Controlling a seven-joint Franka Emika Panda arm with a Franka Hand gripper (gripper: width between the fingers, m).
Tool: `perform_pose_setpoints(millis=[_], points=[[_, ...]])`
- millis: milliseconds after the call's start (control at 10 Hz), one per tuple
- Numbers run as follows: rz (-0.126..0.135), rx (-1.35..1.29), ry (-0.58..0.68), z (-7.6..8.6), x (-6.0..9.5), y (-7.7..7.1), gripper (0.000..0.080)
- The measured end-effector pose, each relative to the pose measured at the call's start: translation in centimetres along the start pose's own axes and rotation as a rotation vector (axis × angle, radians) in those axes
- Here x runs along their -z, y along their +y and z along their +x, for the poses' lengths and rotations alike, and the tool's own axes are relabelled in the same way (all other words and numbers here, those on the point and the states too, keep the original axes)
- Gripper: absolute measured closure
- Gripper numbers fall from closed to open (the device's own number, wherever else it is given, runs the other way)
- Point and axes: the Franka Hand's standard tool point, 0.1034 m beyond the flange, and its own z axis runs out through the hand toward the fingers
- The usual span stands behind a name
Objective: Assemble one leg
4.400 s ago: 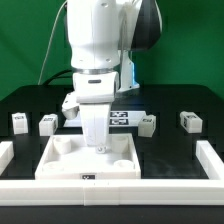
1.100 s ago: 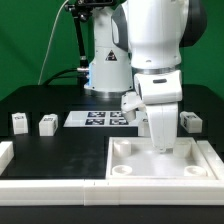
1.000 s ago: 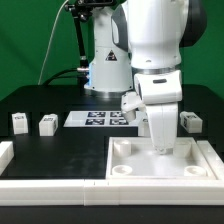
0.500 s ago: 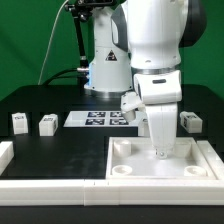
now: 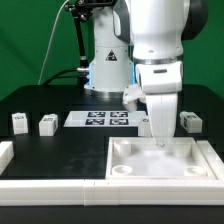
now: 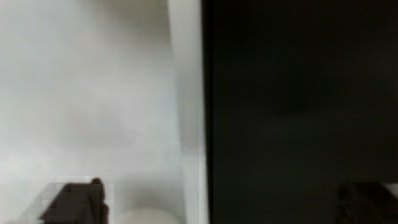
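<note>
- The gripper (image 5: 160, 142) points straight down over the large white square panel (image 5: 130, 168), which fills the lower right of the exterior view's frame. Whether its tips touch the panel cannot be told.
- In the wrist view the gripper (image 6: 224, 205) has its two dark fingertips (image 6: 75, 203) spread wide apart with nothing between them; it holds nothing.
- Under them that view shows a blurred white surface (image 6: 89, 100) beside the black tabletop (image 6: 294, 100).
- The leftmost leg (image 5: 18, 122) and a second leg (image 5: 46, 124) stand near each other on the tabletop at the frame's middle left.
- A third leg (image 5: 188, 121) stands at the middle right, just behind the panel and apart from the gripper.
- The marker board (image 5: 100, 118) lies flat at the frame's centre.
</note>
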Motion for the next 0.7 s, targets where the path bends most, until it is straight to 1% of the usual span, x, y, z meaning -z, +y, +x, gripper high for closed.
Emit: perform_pose_setpoints(millis=[200,300,600,700], points=[[-0.012,-0.038,-0.012,0.2,1.7,-0.8,0.0150],[-0.015,-0.059,-0.015,0.4,2.1,-1.4,0.0150],[-0.008,-0.096,-0.013,0.2,1.7,-1.4,0.0150],[-0.008,-0.184,-0.013,0.2,1.7,-1.4,0.0150]])
